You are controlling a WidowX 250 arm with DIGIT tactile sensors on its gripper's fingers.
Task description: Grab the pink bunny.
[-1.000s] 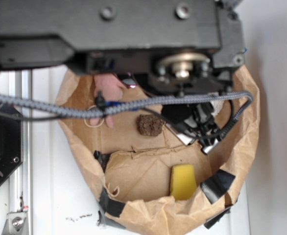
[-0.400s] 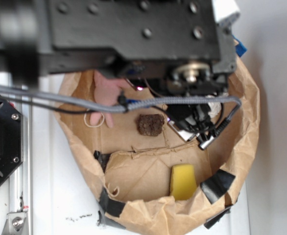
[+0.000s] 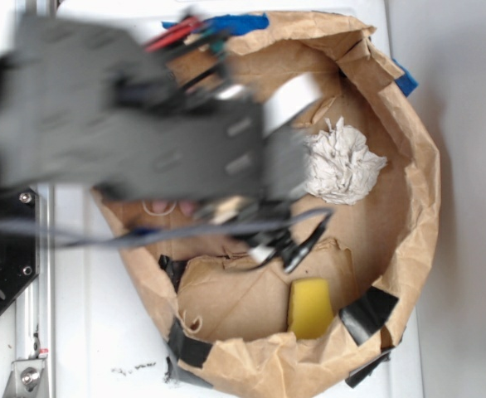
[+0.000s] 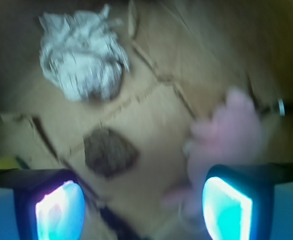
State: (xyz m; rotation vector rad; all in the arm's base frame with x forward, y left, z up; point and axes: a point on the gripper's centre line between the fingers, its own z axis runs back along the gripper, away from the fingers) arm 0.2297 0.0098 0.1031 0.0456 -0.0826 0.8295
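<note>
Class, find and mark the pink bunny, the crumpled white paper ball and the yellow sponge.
pink bunny point(image 4: 231, 131), wrist view, fuzzy body.
crumpled white paper ball point(image 3: 340, 163), exterior view, centre.
yellow sponge point(image 3: 309, 308), exterior view, top face.

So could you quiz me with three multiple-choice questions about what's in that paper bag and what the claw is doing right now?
1. In the wrist view, the pink bunny lies nearest:
A. the right finger
B. the left finger
C. the paper ball

2. The sponge is:
A. blue
B. yellow
C. red

3. The gripper is:
A. shut on the bunny
B. shut on nothing
C. open

Answers:
1 A, the bunny sits just above the right fingertip, far from the white paper ball.
2 B, it shows yellow against the brown bag.
3 C, a wide gap separates the fingers, nothing between them.
</note>
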